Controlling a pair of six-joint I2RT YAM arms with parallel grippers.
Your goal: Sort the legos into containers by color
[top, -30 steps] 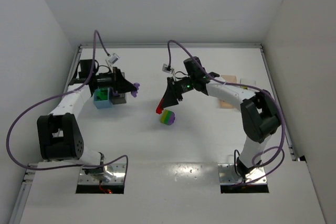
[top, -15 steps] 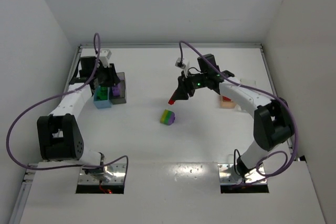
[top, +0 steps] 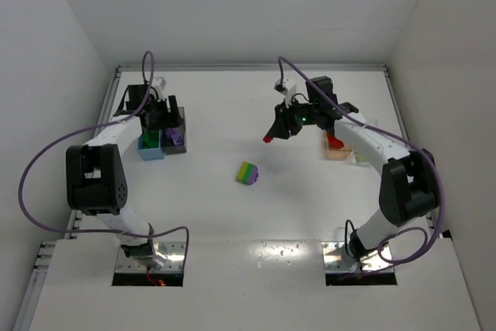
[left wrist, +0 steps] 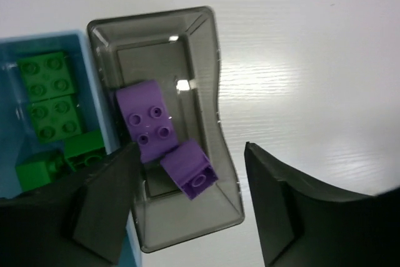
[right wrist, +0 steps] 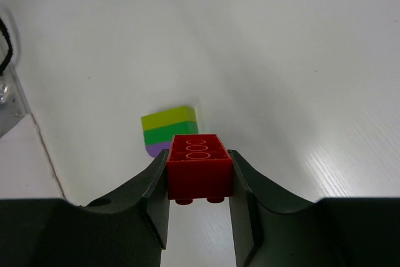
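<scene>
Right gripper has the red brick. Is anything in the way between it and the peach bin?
Nothing visible. Bare table lies between the red brick in the right gripper and the peach bin; the rainbow cluster sits off that line, nearer the bases. The arm's own forearm overhangs part of the bin.

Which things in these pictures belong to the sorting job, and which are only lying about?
Belong to the job: red lego; purple legos; green legos; rainbow cluster; dark grey bin; light blue bin; peach-orange bin.

Not part of it: purple cables; metal base plates. Both are rig fittings, not clutter.
</scene>
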